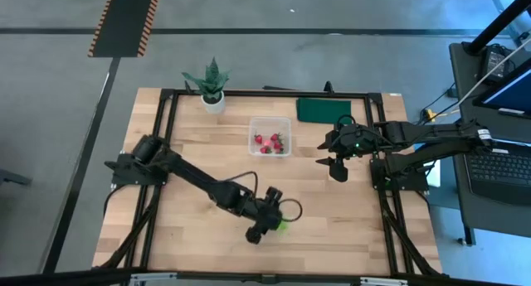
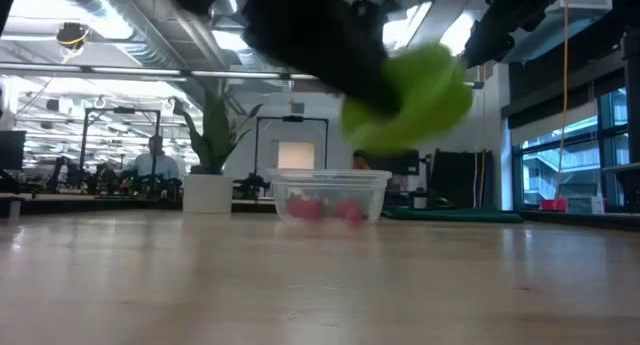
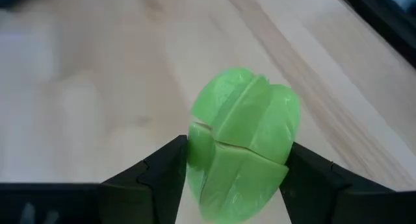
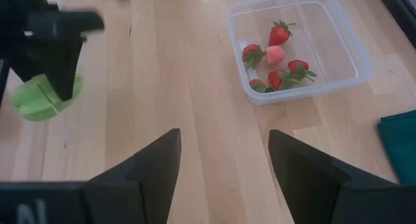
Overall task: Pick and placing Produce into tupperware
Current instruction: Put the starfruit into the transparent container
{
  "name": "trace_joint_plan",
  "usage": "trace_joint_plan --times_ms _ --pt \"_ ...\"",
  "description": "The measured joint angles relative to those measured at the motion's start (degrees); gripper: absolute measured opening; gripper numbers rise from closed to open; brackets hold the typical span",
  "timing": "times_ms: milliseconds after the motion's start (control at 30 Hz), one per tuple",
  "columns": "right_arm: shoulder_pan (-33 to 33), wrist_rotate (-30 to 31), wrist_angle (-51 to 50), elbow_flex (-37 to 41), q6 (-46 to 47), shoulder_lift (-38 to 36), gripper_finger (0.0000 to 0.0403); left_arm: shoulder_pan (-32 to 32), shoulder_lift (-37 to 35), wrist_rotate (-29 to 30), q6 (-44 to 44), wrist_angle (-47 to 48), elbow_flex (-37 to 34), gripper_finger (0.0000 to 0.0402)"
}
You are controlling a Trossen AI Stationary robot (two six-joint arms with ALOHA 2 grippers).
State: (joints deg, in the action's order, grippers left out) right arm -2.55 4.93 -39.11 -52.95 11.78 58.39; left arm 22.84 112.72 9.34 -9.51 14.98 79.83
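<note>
The clear tupperware box (image 1: 271,138) (image 4: 299,43) (image 2: 329,195) stands on the table's far middle, with several red strawberries (image 4: 281,74) and one pinkish piece (image 4: 275,54) lying inside. The lime-green ridged piece (image 3: 244,143) (image 1: 284,225) (image 2: 412,95) (image 4: 40,97) is in my left gripper (image 3: 235,169) (image 1: 267,220), near the table's near middle. My right gripper (image 4: 224,165) (image 1: 337,157) hovers open to the right of the box, with nothing between its fingers. My left gripper pinches the lime-green piece between its two fingers (image 3: 170,169), one on each side of its lower half (image 3: 227,185). The piece sticks out past the fingertips. In the low view it hangs lifted clear of the tabletop.
A spiky green plant in a white pot (image 1: 212,85) stands at the far left of the board, and a dark green pad (image 1: 323,109) lies at the far right, beyond the box. Open wooden tabletop (image 1: 199,145) stretches between my left gripper and the box.
</note>
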Motion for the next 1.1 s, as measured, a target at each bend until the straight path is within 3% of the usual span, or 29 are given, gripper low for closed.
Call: trace_joint_plan --times_ms 300,433,533,700,900,1100 --pt "0.0 -0.06 -0.09 0.0 7.49 0.0 0.0234 -5.29 -9.4 14.08 13.37 3.1 0.02 0.0204" --pt "0.0 -0.04 0.28 0.0 7.47 -0.02 0.0234 -10.06 -13.45 15.37 18.43 4.82 0.06 0.0206" --pt "0.0 -0.04 0.39 0.0 7.45 -0.02 0.0234 -14.98 -15.55 14.71 23.91 5.06 0.07 0.0207" --pt "0.0 -0.02 0.46 0.0 7.32 -0.02 0.0234 -23.6 -16.3 7.19 29.09 5.39 0.07 0.0207" --pt "0.0 -0.02 0.5 0.0 7.27 -0.04 0.0234 -30.55 -15.17 5.69 29.03 10.01 -0.02 0.0207" --pt "0.0 0.08 0.75 0.0 6.33 -0.03 0.0234 -33.63 -11.98 4.4 28.85 10.62 0.21 0.0207"
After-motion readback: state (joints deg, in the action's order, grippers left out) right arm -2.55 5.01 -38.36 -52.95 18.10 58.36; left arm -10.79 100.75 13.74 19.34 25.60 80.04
